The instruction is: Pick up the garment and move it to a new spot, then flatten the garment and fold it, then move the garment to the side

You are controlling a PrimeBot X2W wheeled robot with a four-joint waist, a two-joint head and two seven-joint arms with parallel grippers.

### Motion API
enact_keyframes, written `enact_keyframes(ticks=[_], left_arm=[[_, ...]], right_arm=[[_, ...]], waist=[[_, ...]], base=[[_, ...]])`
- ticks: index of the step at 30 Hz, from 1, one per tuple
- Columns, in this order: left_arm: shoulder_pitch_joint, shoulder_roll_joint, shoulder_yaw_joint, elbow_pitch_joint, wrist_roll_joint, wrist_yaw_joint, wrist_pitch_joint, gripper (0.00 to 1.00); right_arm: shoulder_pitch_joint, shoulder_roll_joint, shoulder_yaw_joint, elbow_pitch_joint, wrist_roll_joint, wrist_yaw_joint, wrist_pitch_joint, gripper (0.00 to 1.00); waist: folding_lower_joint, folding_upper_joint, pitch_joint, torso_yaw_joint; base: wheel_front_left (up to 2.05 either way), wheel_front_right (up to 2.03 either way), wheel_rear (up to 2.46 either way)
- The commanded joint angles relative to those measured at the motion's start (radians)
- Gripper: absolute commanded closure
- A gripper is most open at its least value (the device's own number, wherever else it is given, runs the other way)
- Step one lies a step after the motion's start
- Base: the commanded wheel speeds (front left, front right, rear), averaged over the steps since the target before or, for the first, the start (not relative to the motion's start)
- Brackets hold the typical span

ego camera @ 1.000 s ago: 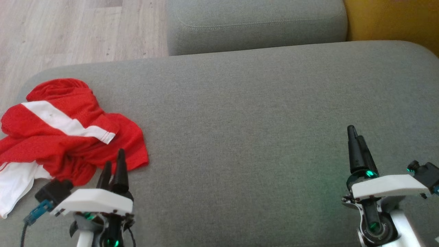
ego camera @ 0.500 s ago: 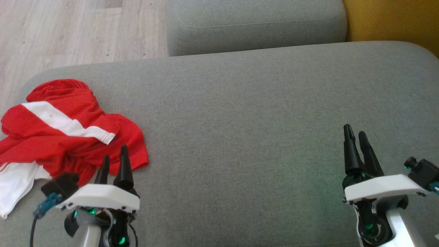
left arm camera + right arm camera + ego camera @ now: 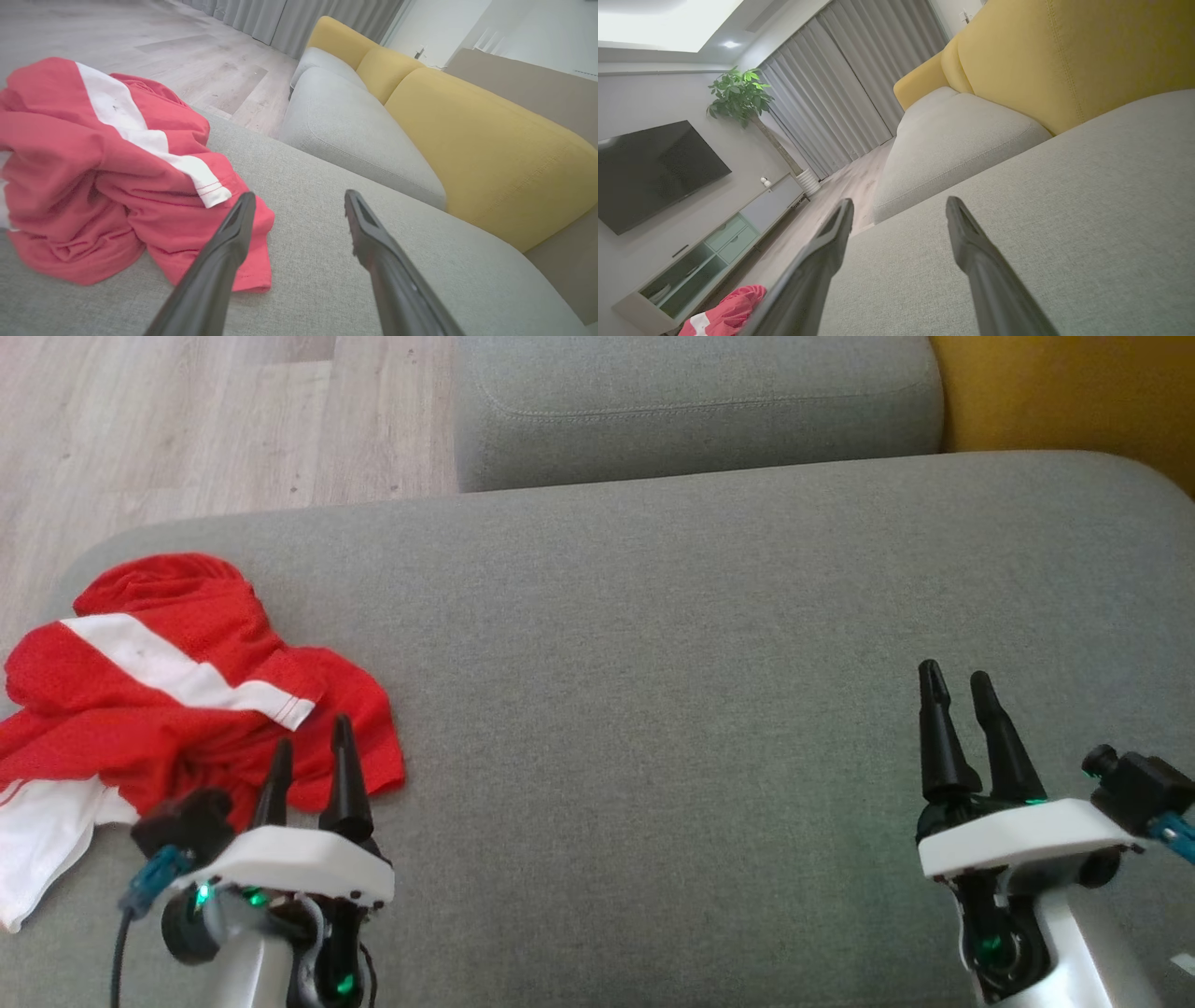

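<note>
On the sofa point(image 3: 653, 616), crumpled garment point(image 3: 140, 709) — left edge cut off, left gripper point(image 3: 312, 733), right gripper point(image 3: 954, 672), jaws apart.

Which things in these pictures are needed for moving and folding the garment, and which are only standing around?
For the job:
- red and white garment, crumpled on the grey seat
- left claw, open, near the garment
- right claw, open

Only around:
- far grey cushion
- yellow backrest
- wooden floor
- television
- plant
- curtains
</note>
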State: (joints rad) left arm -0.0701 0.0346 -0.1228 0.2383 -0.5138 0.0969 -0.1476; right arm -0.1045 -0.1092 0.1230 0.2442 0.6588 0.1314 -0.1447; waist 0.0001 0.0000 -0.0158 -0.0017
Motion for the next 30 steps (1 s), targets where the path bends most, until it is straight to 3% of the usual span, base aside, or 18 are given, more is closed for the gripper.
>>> enact_keyframes(ticks=[1,30], left_arm=[[-0.062,0.016,0.012,-0.037,0.033,0.009,-0.015,0.0],[-0.085,0.015,-0.023,-0.056,0.351,0.075,-0.1,0.0]], right_arm=[[-0.057,-0.01,0.022,-0.03,-0.029,-0.001,-0.017,0.0],[-0.095,-0.034,0.096,-0.005,-0.311,-0.001,-0.103,0.0]], waist=[[0.0,0.0,0.0,0.0],[-0.0001,0.0,-0.009,-0.005]], base=[[0.0,0.0,0.0],[0.0,0.0,0.0]])
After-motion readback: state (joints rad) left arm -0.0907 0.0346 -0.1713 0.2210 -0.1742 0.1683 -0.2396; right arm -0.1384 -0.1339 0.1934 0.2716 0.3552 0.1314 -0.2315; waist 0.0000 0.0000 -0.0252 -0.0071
